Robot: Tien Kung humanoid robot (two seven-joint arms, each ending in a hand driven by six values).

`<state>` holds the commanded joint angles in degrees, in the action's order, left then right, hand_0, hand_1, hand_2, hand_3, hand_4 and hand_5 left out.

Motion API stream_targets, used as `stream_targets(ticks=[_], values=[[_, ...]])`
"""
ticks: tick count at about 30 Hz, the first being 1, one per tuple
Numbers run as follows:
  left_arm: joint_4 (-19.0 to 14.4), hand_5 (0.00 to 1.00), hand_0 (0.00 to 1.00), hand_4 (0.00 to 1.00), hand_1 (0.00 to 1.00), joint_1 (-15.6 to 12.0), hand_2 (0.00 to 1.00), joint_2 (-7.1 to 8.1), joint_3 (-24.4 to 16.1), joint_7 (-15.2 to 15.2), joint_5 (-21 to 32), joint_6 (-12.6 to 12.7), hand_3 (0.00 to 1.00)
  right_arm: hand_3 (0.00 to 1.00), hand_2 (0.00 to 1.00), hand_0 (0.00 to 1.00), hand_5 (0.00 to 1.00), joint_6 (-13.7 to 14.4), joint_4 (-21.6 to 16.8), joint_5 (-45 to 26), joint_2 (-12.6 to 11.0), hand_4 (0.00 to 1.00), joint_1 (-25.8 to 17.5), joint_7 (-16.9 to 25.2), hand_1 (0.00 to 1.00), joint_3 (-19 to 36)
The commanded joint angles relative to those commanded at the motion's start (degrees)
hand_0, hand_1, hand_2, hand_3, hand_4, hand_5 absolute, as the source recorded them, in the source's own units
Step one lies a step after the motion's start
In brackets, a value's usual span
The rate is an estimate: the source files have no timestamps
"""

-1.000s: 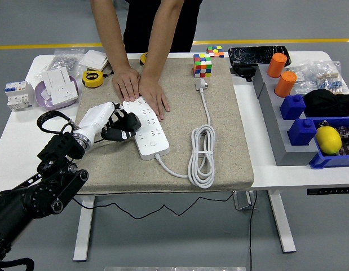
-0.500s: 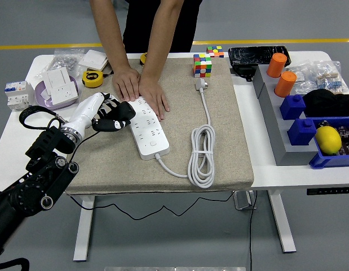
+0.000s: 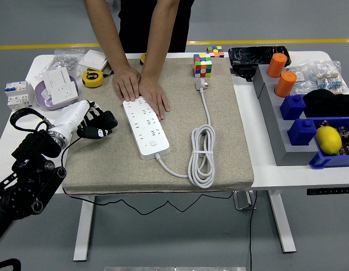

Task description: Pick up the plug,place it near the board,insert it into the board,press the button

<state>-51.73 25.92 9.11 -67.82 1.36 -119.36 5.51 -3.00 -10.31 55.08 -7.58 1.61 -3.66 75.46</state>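
Observation:
A white power strip [image 3: 145, 125] lies on the beige mat [image 3: 225, 141], its white cable coiled [image 3: 201, 155] to its right. The cable's grey plug [image 3: 201, 84] lies at the mat's far side, below a colour cube [image 3: 202, 65]. A person's two hands [image 3: 141, 86] press on the strip's far end. My left hand [image 3: 95, 123] hovers over the mat's left edge, left of the strip and apart from it, its black fingers [image 3: 102, 131] loosely curled, holding a black adapter. My right arm is out of view.
White sockets [image 3: 58, 84], a breaker [image 3: 17, 94] and a yellow tape measure [image 3: 93, 78] lie at the far left. Grey and blue bins [image 3: 301, 130] with orange cylinders [image 3: 281, 73] and a lemon [image 3: 328, 139] stand at the right.
My left hand has drawn back to the left, away from the power strip's side, to the mat's left edge. The person's hands stay on the strip.

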Motion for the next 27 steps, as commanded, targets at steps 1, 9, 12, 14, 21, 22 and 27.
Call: stream_targets(ticks=[1,9,12,14,21,22,27], values=[[-0.05,0.200,0.579,0.997,0.668,-0.01,0.567,-0.02,0.05,0.10,-0.01,-0.67,0.554,0.710,0.718,0.839,0.715,0.01,0.00,0.05,0.01,0.997,0.00,-0.01,0.736,0.06],[-0.35,0.317,0.843,0.998,0.905,-0.15,0.803,0.27,0.05,1.30,-1.10,-3.97,0.760,0.709,0.718,0.840,0.716,0.02,0.00,0.16,0.01,0.997,-0.19,-0.04,0.735,0.24],[-1.09,0.317,0.843,0.998,0.905,-0.39,0.803,0.39,-0.23,1.57,-1.24,-4.58,0.760,0.709,0.718,0.840,0.716,0.01,0.00,0.19,0.01,0.997,-0.22,-0.03,0.735,0.24],[-2.13,0.570,0.998,0.998,0.998,-0.76,0.955,0.48,-0.67,1.65,-0.64,-5.10,0.902,0.710,0.718,0.839,0.715,0.00,0.00,0.24,0.02,0.997,-0.23,-0.01,0.736,0.27],[-9.38,0.930,0.998,0.998,0.998,-3.92,0.998,-0.67,-5.82,-0.11,6.38,-2.92,0.943,0.711,0.718,0.840,0.714,-0.02,0.00,0.40,0.07,0.998,-0.18,-0.01,0.736,0.27],[-10.78,0.930,0.998,0.998,0.998,-4.70,0.998,-1.13,-6.94,-1.00,8.62,-1.56,0.943,0.711,0.718,0.840,0.714,-0.02,0.00,0.43,0.08,0.998,-0.20,0.00,0.736,0.28],[-18.12,0.990,0.933,0.998,0.998,-9.34,0.935,-3.92,-12.11,-5.05,20.15,3.75,0.914,0.710,0.718,0.840,0.714,0.02,0.00,1.30,0.26,0.997,-0.57,-0.09,0.736,0.91]])
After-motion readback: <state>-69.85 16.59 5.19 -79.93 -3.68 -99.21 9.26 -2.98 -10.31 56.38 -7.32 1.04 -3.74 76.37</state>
